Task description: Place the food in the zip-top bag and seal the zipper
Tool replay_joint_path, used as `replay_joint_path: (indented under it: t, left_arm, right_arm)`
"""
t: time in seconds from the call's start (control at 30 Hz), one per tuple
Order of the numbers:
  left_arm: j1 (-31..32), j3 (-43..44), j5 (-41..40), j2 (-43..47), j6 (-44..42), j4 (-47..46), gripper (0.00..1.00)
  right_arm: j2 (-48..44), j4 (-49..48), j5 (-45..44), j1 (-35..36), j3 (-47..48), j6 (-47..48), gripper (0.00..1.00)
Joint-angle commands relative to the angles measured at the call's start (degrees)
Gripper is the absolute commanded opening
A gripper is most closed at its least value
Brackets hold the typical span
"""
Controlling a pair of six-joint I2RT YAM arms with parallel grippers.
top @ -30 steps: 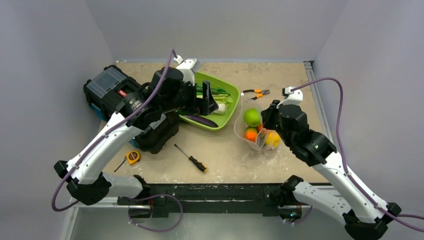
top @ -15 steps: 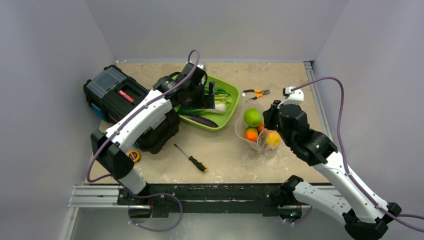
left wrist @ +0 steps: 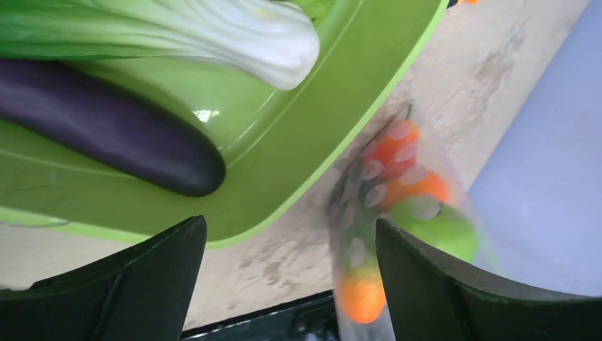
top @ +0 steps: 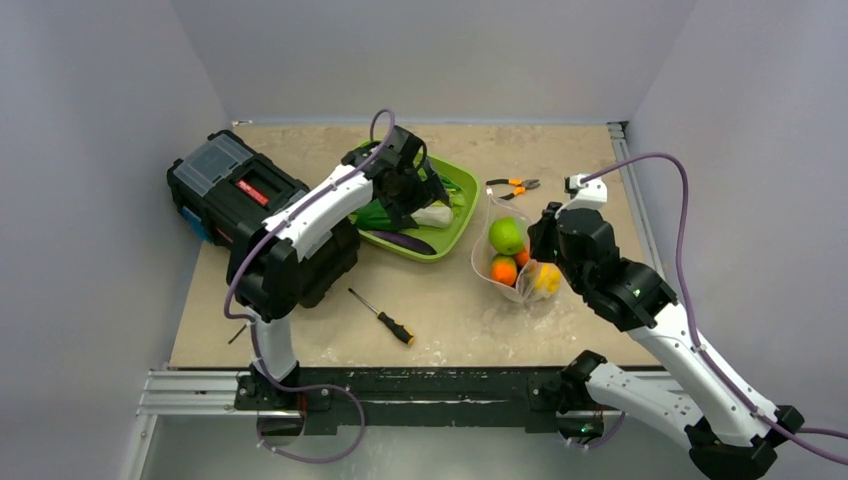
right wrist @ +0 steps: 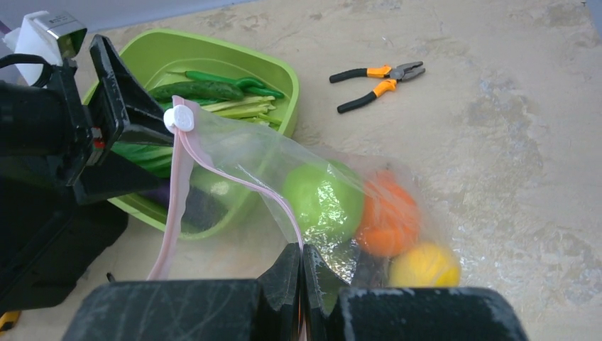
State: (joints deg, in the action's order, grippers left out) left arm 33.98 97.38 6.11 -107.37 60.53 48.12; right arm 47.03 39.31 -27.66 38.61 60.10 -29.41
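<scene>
The clear zip-top bag stands open on the table right of the lime-green tray. It holds a green fruit, an orange and a yellow lemon. My right gripper is shut on the bag's pink zipper edge, holding the mouth up. My left gripper hangs open and empty over the tray's near right side. Below it lie a purple eggplant and a bok choy. Green pods lie at the tray's far side.
A black toolbox sits left of the tray, partly under my left arm. A screwdriver lies near the front edge. Orange-handled pliers rest behind the bag. Grey walls close in the table on three sides.
My left arm has stretched out and swung its open gripper to the right, over the tray's near side by the bok choy. The right arm and the bag have stayed put.
</scene>
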Motion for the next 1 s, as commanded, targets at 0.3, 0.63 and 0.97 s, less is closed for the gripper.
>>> replay_joint_path:
  t: [0.3, 0.63, 0.97]
  left_arm:
    - [-2.49, -4.61, -5.39, -5.19, 27.75, -9.86, 0.87]
    - [-5.50, -5.09, -10.75, -9.40, 34.29, -11.09, 0.82]
    - [-6.53, -2.78, -10.44, -12.42, 36.57, -8.67, 0.69]
  right_arm:
    - [-0.50, 0.35, -3.16, -0.16, 1.92, 2.59, 0.00]
    - [-0.54, 0.77, -3.84, -0.15, 1.07, 3.17, 0.00]
    - [0.24, 0.26, -4.66, -0.20, 1.12, 3.90, 0.00]
